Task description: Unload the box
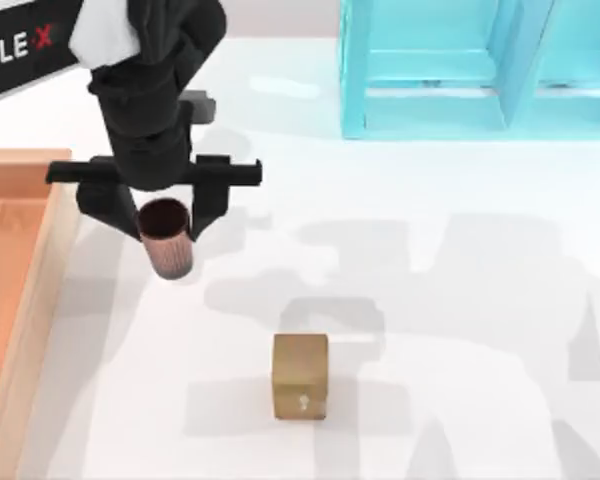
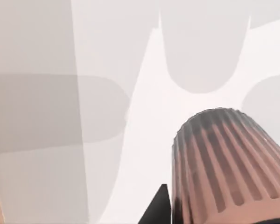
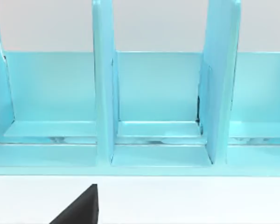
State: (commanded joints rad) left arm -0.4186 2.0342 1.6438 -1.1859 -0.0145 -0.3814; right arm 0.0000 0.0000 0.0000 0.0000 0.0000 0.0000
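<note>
Top view: left gripper (image 1: 166, 222) hangs over the bench (image 1: 430, 260) just right of the box (image 1: 20, 290), its fingers closed on a ribbed brown cup (image 1: 166, 240) that it holds upright, open mouth up. The box lies at the left edge, only its tan rim and part of its orange floor in sight. A small tan cube (image 1: 300, 377) sits on the bench, nearer the camera and well apart from the cup. A turquoise shelf (image 1: 430, 70) stands at the far right. The step in hand looks like carrying the cup out of the box to a resting place. To do it well, keep the cup level, clear the rim fully, and lower it onto bare bench away from the cube before letting go.

Left wrist view: cup (image 2: 224, 168) shows ribbed sides, with one dark finger (image 2: 156, 210) beside it and bare bench (image 2: 107, 56) beyond, so the drop spot seems free.

Right wrist view: shelf (image 3: 154, 93) fills the scene with open compartments; a dark gripper part (image 3: 79, 207) shows at the edge, and I cannot tell whether it is open. The right arm seems parked facing the shelf.
</note>
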